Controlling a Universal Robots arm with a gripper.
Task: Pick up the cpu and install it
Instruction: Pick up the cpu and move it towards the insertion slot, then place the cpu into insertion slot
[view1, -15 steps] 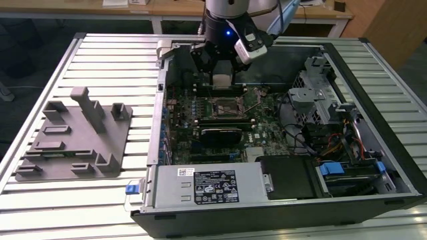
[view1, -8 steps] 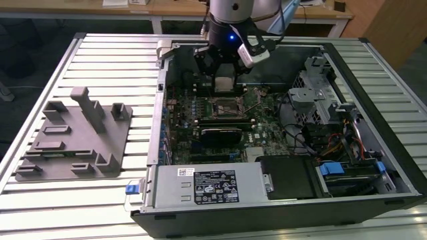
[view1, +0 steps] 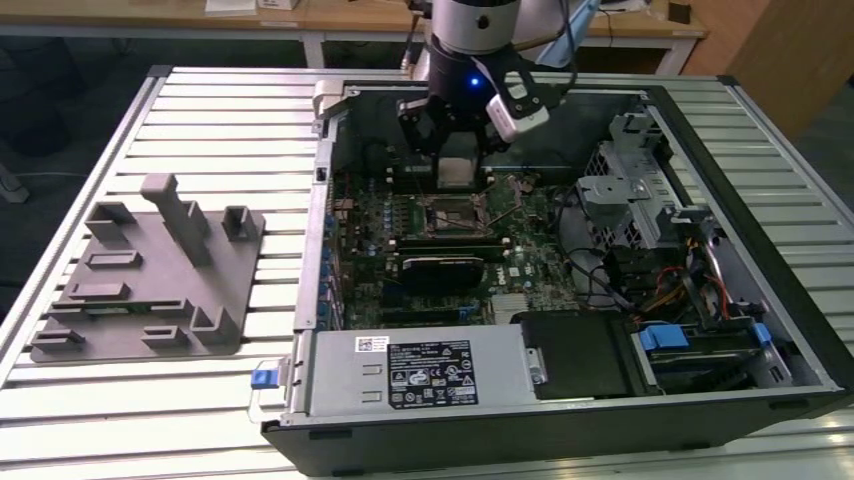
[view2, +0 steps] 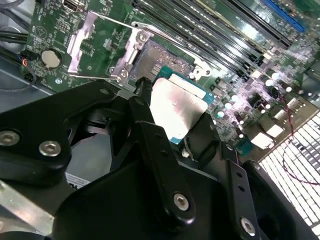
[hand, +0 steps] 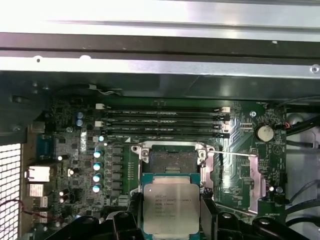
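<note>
Presently the gripper (hand: 171, 220) was clamped on the cpu (hand: 171, 206). One finger pressed each of two opposite edges, and the jaws were parted by no more than the chip's own width. The chip sat flat between the fingers (view2: 149, 120), silver lid turned up toward the wrist, green rim showing beyond the tips.

It hung clear of the motherboard (hand: 75, 165), unseated. The bare socket (hand: 170, 162) lay below and just ahead of the fingertips. Its load plate (view2: 100, 45) stood open to one side, and a thin wire lever (hand: 235, 154) lay across it. The memory slots (hand: 162, 122) ran farther out, past the socket. In the exterior view the arm reached down inside the open computer case (view1: 561, 440).

Handling, as judged:
- The chip looked light, thin and quite rigid.
- The metal lid looked slick, so the edges seemed the only sound place to grip, as held here.
- With so little edge under each finger, it could likely tilt or slip.
- The underside contacts and the socket pins were probably delicate and would tolerate no scraping or force.
</note>
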